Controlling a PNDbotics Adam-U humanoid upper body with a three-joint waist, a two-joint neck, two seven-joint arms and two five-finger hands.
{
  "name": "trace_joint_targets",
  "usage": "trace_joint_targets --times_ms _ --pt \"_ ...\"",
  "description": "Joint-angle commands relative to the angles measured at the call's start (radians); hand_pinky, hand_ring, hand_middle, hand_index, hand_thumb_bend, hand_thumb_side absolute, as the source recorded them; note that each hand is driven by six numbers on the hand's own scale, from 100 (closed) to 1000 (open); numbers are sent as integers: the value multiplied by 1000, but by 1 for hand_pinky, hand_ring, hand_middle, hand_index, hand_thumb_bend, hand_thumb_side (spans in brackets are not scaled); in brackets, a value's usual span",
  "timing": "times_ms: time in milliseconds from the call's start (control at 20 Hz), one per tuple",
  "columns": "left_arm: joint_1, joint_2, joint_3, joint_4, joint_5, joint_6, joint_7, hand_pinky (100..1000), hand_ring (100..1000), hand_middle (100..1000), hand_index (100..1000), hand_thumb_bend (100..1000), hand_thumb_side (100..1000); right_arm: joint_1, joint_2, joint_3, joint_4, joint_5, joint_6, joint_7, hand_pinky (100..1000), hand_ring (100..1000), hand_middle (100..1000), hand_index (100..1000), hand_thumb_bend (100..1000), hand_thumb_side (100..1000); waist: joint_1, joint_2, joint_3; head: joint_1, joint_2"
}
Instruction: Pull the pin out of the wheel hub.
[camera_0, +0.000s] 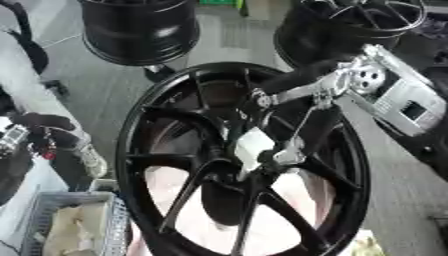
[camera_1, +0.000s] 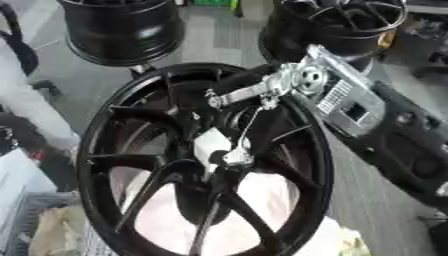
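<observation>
Right hand (camera_0: 262, 145) at wheel hub (camera_0: 241, 165) — fingers' state unclear; pin hidden.

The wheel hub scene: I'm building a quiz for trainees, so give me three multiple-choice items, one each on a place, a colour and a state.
1. Where is the right hand?
A. at the wheel's centre
B. on the floor
C. in the basket

2. What colour is the wheel?
A. red
B. black
C. white

3. How does the wheel in front stand?
A. flat on a cloth-covered support, spokes facing up
B. flat on the floor
C. stacked under another

Answers: 1 A, the arm reaches down to the hub; 2 B, rim and spokes are black; 3 A, its whole spoked face shows above the cloth.
</observation>
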Motion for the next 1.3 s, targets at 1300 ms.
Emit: trace_joint_targets --times_ms 1300 --pt "-14 7 -3 -17 1 -1 -4 697 647 640 732 100 879 3 9 -16 70 67 -16 -4 727 761 752 820 183 249 7 -9 3 -7 -2"
